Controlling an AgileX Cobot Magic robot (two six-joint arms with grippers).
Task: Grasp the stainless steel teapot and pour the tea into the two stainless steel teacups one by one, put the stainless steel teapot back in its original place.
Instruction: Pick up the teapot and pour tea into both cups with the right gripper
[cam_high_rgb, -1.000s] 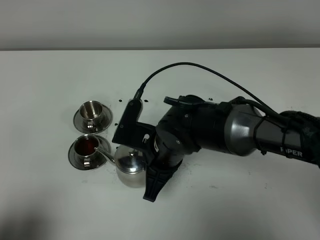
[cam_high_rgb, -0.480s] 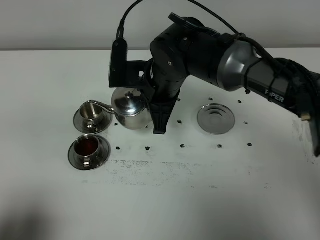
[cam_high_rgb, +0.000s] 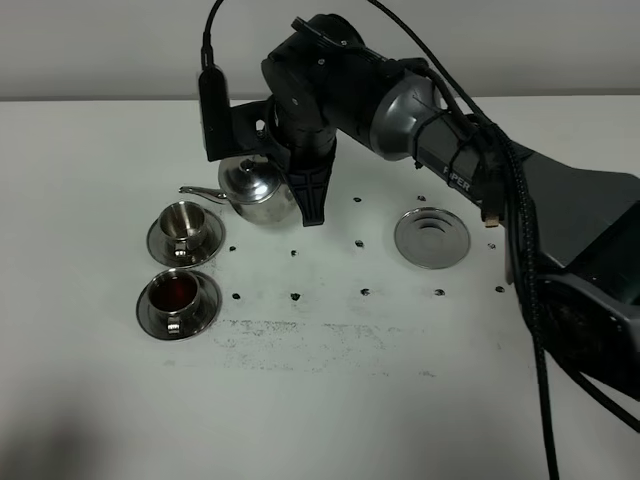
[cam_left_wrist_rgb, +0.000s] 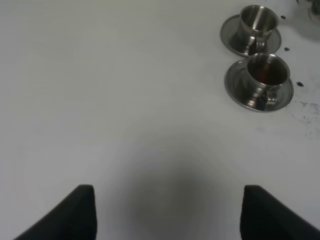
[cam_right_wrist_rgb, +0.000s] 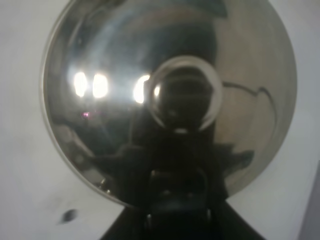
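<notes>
My right gripper reaches across the middle and is shut on the handle of the stainless steel teapot. It holds the pot about level, just behind the far teacup, with the spout pointing left. The right wrist view shows the domed lid and knob from above, with the gripper on the handle. The far teacup looks bare steel inside. The near teacup holds dark tea, as the left wrist view also shows. The coaster disc lies bare at the right. My left gripper is open and empty.
Small dark specks and a smudged grey streak mark the white table. The right arm's cables hang across the right side. The table's back edge meets a grey wall.
The right arm has carried the teapot from the near teacup back past the far teacup, and now holds it further back and level. The left gripper is out of the earlier frames.
</notes>
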